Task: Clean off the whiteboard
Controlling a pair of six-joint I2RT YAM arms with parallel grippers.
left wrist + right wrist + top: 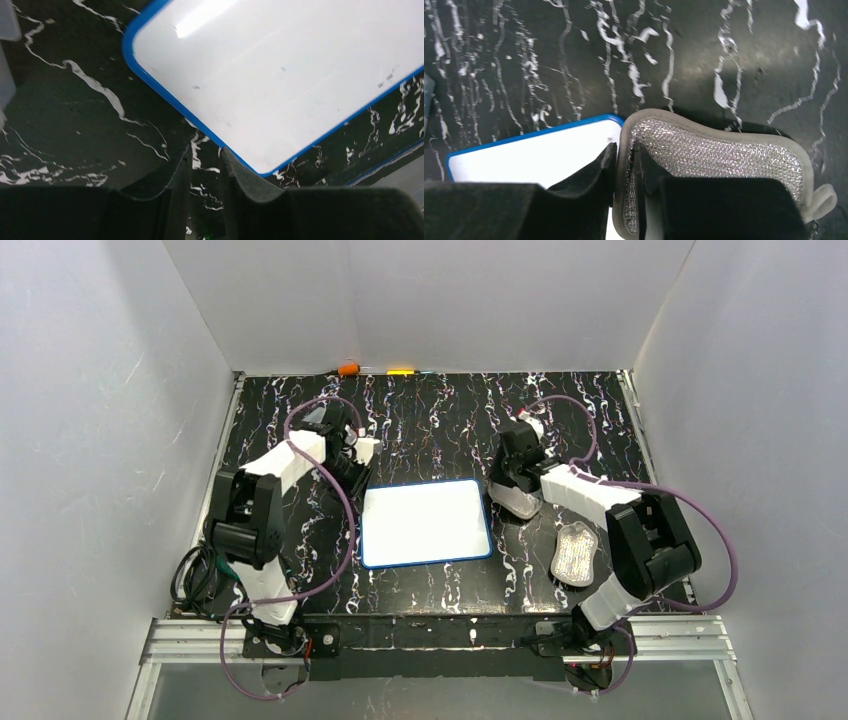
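Observation:
The whiteboard lies flat in the middle of the table, white with a thin blue rim. Its face shows only a few faint specks in the left wrist view. My right gripper is open at the rim of a grey mesh pad, which lies at the board's far right corner. In its own wrist view, the right gripper stands open over the pad's edge. My left gripper hovers at the board's far left corner. Its jaws stand a narrow gap apart and hold nothing.
A second grey oval pad lies on the table right of the board, beside the right arm. An orange object and a yellow one sit at the back edge. White walls enclose the black marbled table.

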